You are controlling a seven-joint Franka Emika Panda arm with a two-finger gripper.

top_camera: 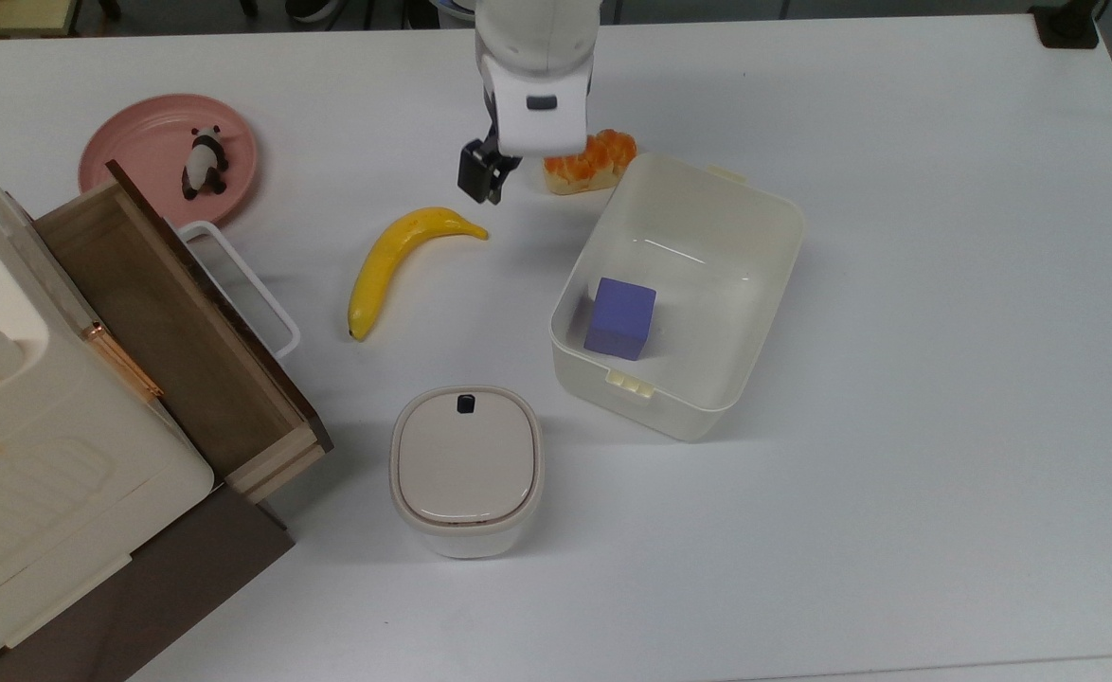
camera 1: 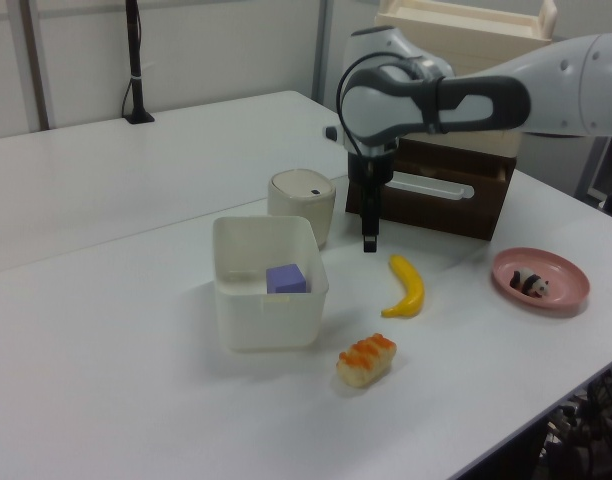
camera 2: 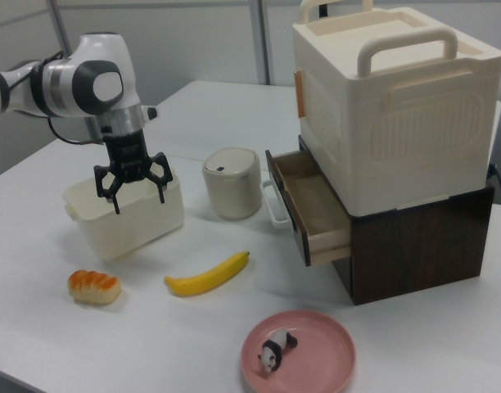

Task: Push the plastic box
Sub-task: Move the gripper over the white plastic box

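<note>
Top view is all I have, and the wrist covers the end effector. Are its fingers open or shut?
Observer: Open. The right view shows the end effector with its fingers spread wide.
Operator: Is it down on the table yet?
Observer: No. In the left view it hangs clear of the table, its tips in the air and apart from the plastic box.
</note>
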